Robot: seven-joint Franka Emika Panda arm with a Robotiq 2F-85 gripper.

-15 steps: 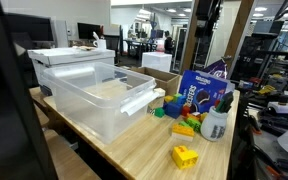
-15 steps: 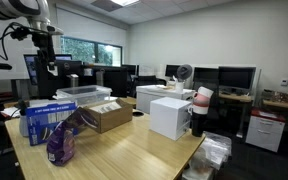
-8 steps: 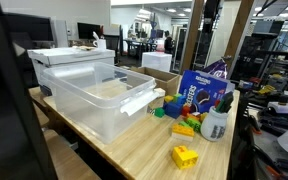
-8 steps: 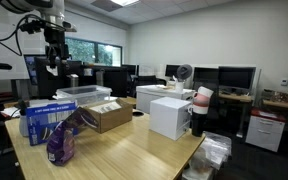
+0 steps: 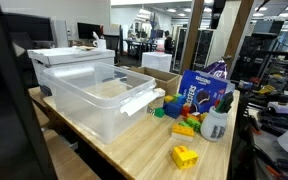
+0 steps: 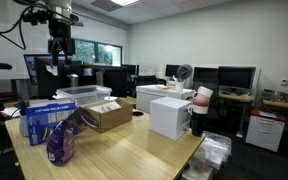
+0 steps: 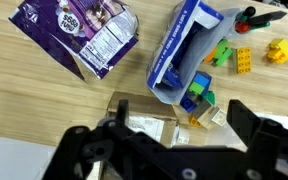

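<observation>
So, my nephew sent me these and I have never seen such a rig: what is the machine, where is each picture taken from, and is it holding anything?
It is a robot arm ending in a two-fingered claw. Two pictures come from cameras standing in the room; the third looks down from the arm's wrist, so the dark shapes along its lower edge are the claw itself. On the light wooden table lie a crumpled purple snack bag, an open blue cardboard carton with coloured toy bricks beside it, a brown cardboard box and a clear plastic storage bin. The claw hangs high above them, open and empty.
</observation>
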